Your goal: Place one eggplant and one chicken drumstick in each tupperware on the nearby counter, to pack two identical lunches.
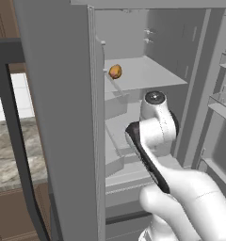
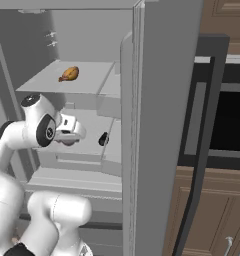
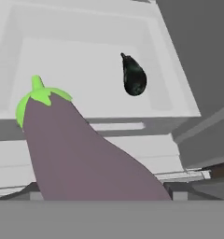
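Fingers hidden behind the mauve eggplant (image 3: 81,149), grip impossible to tell

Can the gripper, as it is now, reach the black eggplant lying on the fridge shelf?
Probably not yet. The shelf around the black eggplant looks free, but the mauve eggplant sits right at the gripper and seems held, so it likely must be put down first.
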Robot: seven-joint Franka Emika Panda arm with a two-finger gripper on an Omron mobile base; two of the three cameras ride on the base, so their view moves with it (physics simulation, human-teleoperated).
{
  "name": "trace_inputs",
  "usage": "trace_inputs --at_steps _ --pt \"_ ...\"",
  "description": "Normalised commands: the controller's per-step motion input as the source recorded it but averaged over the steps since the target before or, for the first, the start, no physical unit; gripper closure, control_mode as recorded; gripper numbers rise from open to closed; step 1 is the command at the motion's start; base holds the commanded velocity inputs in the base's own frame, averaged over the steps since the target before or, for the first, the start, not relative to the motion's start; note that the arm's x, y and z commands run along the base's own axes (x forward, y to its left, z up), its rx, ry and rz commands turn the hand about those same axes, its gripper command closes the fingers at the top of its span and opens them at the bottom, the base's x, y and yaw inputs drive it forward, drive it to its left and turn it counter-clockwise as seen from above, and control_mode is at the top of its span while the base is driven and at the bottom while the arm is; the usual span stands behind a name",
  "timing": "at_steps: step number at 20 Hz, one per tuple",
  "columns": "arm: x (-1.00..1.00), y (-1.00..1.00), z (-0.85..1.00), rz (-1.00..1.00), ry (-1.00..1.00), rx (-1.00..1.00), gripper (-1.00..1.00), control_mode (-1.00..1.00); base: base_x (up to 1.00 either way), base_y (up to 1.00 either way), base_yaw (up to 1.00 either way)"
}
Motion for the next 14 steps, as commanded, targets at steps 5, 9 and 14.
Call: trace_inputs --at_steps 5,9,14 --pt "-1.00 -0.38 0.19 0.05 -0.20 0.10 1.00 -1.00 0.00 0.00 0.00" --pt "-0.82 -0.17 0.39 0.08 -0.16 0.03 1.00 -1.00 0.00 0.00 0.00" --pt "-0.46 -0.05 0.27 0.05 -0.06 0.00 1.00 -1.00 0.00 0.00 0.00"
